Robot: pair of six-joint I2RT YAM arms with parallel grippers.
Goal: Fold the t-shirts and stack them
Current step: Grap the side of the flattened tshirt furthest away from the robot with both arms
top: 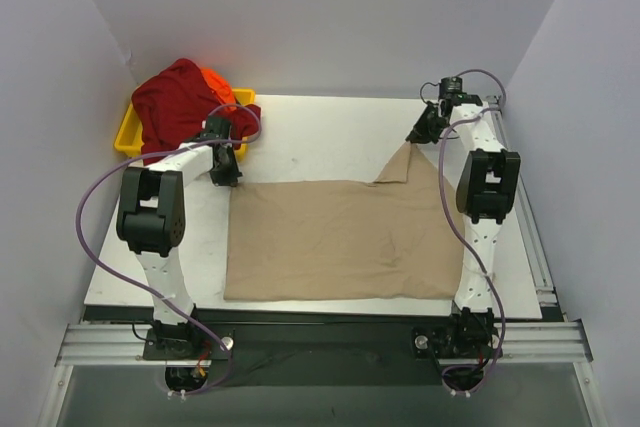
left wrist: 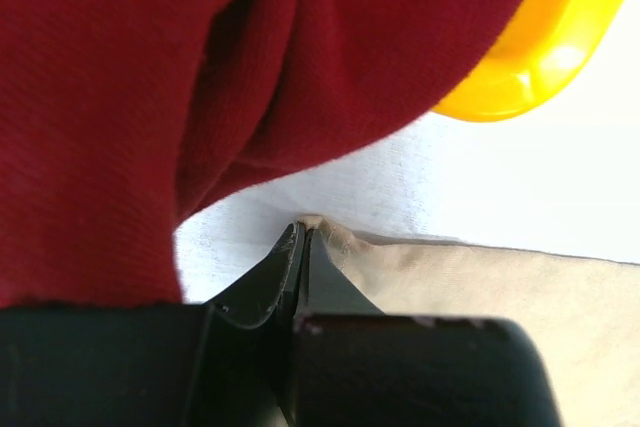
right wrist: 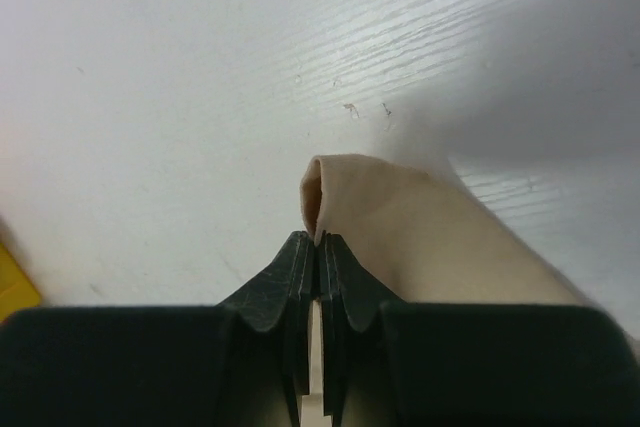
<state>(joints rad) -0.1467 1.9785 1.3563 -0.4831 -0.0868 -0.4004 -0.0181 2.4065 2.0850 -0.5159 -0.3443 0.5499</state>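
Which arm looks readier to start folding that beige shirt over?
Probably the right: the right gripper is shut on the tan t-shirt, its far corner already raised off the table. The left gripper grips its corner too, low beside the red t-shirt.

Orange shirt (top: 214,78) mostly buried under red shirt (top: 175,99); tray (top: 127,137) shows only rim; left wrist view: red shirt blurred, cut by top and left edges; tan shirt (right wrist: 400,237) runs off the right wrist view's lower right.
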